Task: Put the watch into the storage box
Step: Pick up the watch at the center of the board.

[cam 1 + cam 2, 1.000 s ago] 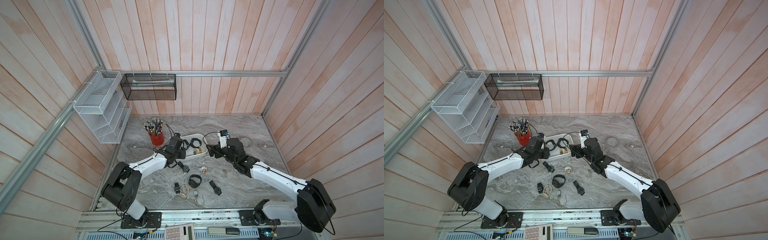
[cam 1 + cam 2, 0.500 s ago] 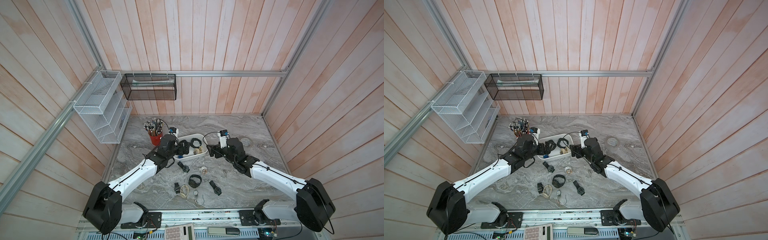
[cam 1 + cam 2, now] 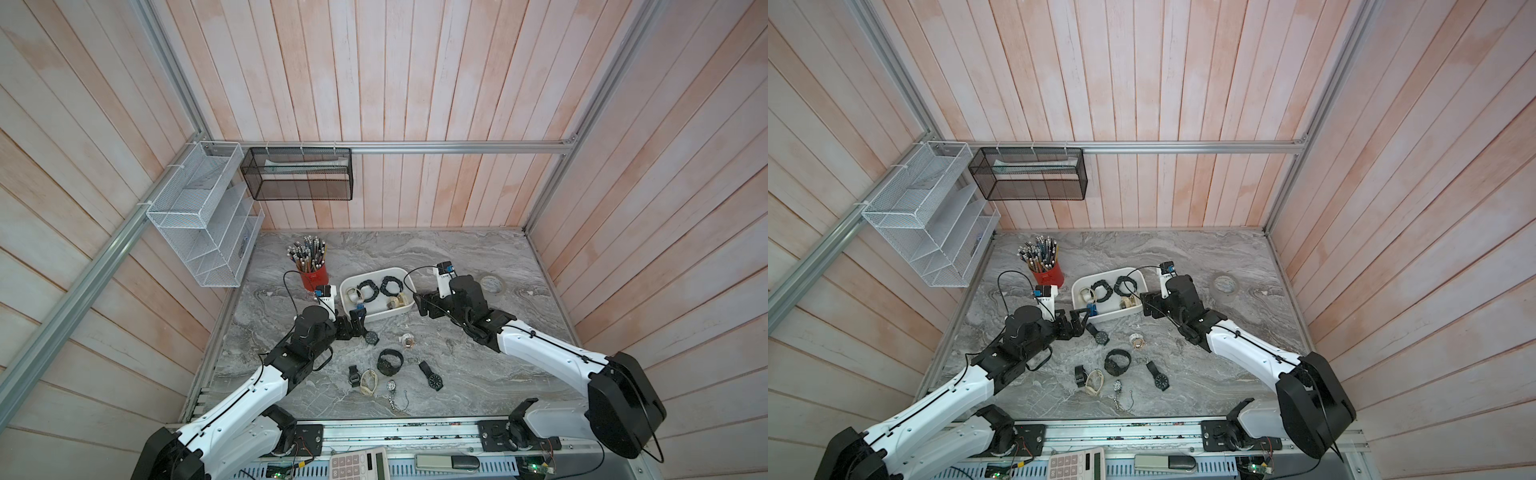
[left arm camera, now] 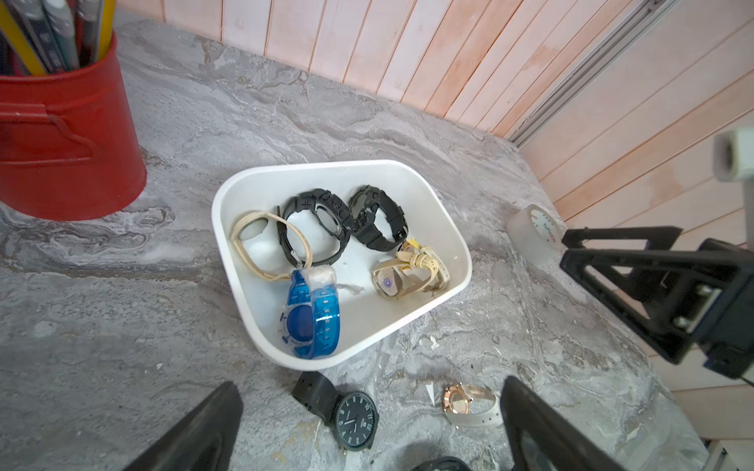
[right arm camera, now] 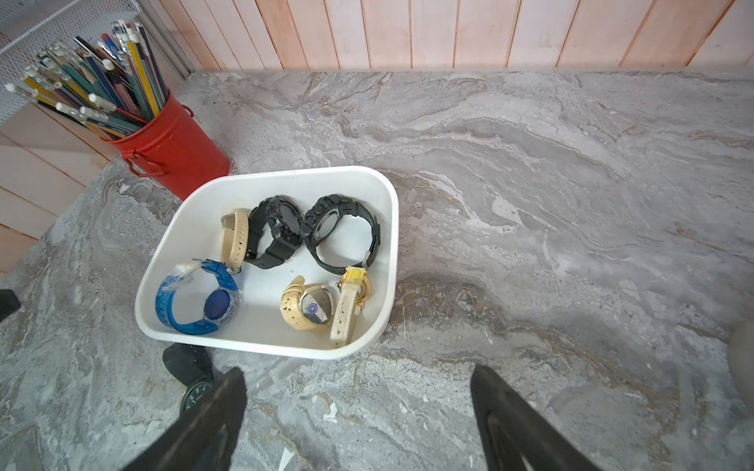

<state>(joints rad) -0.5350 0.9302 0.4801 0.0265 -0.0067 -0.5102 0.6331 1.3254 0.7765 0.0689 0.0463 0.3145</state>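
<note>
1. Pulled back since a second ago, the left gripper [image 3: 356, 324] hangs at 7 o'clock of the storage box [image 3: 384, 318] in both top views, jaws wide, holding nothing. The blue watch [image 3: 359, 308] lies inside at that corner. The right gripper [image 3: 420, 305] hovers at 3 o'clock, likewise wide and empty.
2. Left wrist: fingers [image 4: 196, 428] far apart, nothing gripped; blue watch [image 4: 310, 318] inside the storage box [image 4: 318, 166], a black dial watch [image 4: 355, 420] just outside.
3. Right wrist: fingers [image 5: 204, 424] wide, empty; blue watch [image 5: 196, 297] in the storage box [image 5: 285, 173].
</note>
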